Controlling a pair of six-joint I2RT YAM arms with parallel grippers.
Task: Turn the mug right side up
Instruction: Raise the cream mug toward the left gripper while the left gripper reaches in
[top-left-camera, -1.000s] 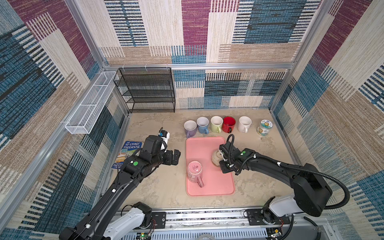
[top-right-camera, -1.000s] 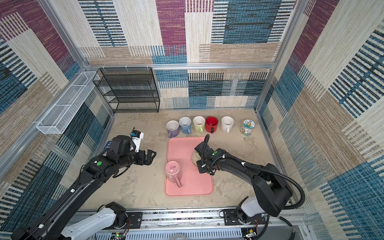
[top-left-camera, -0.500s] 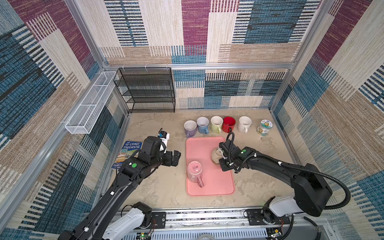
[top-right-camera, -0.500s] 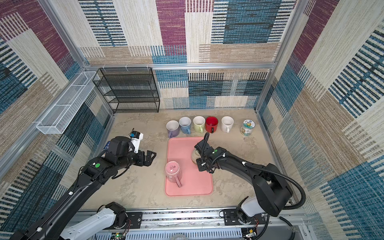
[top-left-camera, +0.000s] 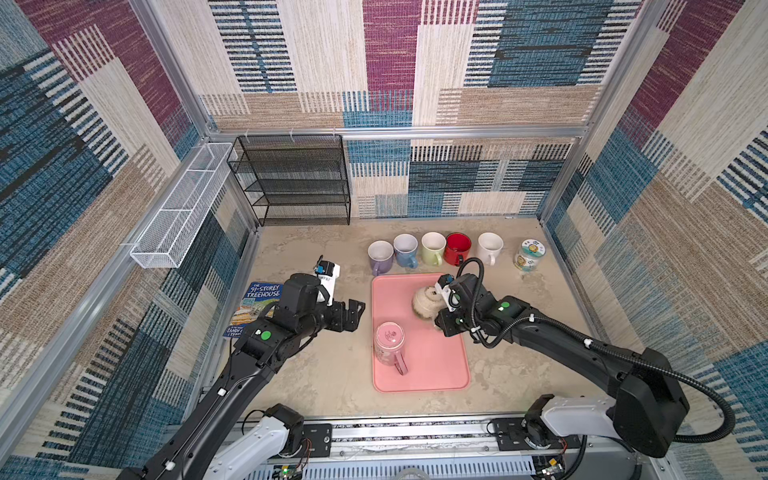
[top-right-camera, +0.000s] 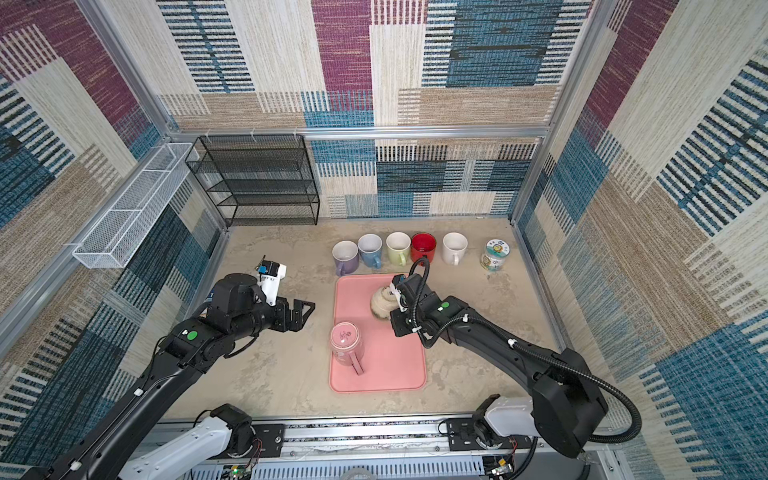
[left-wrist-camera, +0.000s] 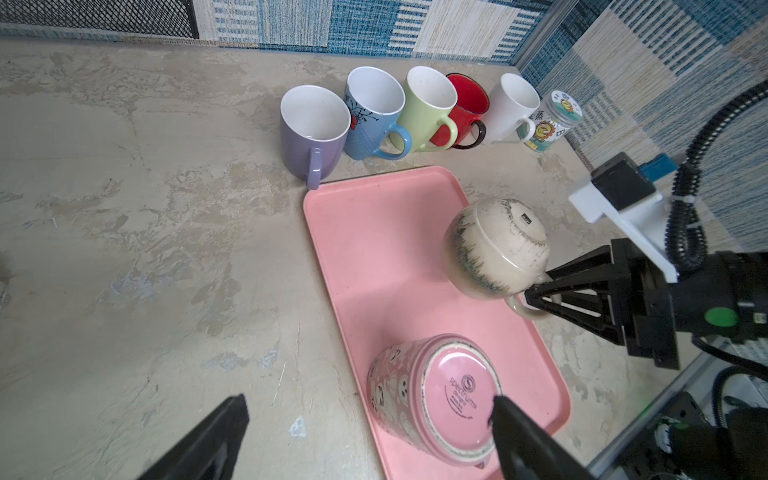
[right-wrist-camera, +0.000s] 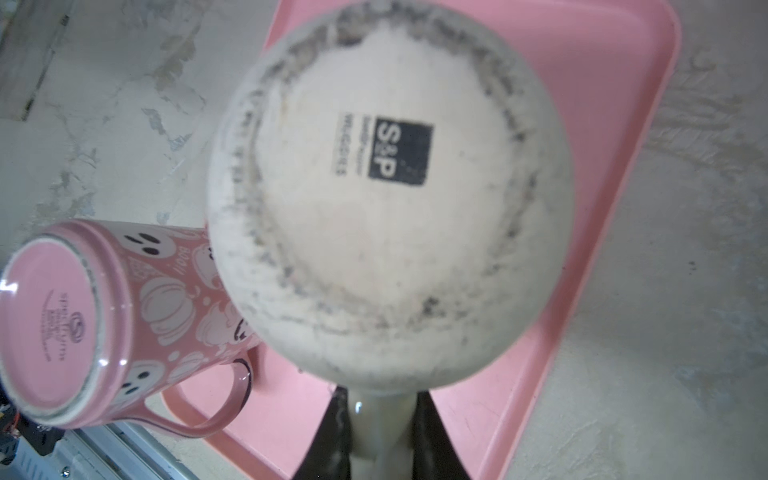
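Remote station: the right gripper (left-wrist-camera: 536, 297) pinches the handle of the round cream speckled ceramic mug (top-left-camera: 424, 302) over the far end of the pink rectangular plastic tray (top-left-camera: 432, 365). The mug's stamped base is turned up and tilted. In both top views the wrist housing hides the fingertips. In the right wrist view I see the two black fingers (right-wrist-camera: 430, 436) flanking the handle, cut off by the frame edge. The mug's mouth is hidden from every camera, and I cannot tell whether its rim touches the tray.

Nearer the rail, a pink ghost-patterned ceramic mug (top-left-camera: 389, 337) stands upside down on the tray, its handle toward the rail.

The left gripper (top-left-camera: 356, 316) hangs just beside the tray's left edge, jaws spread wide and holding nothing. In the left wrist view only its two finger ends show.

Behind the tray stand a row of five upright mugs (top-left-camera: 432, 249) and a printed jar (top-left-camera: 527, 254). A picture book (top-left-camera: 255, 305) lies half covered by the left arm (top-left-camera: 257, 357).
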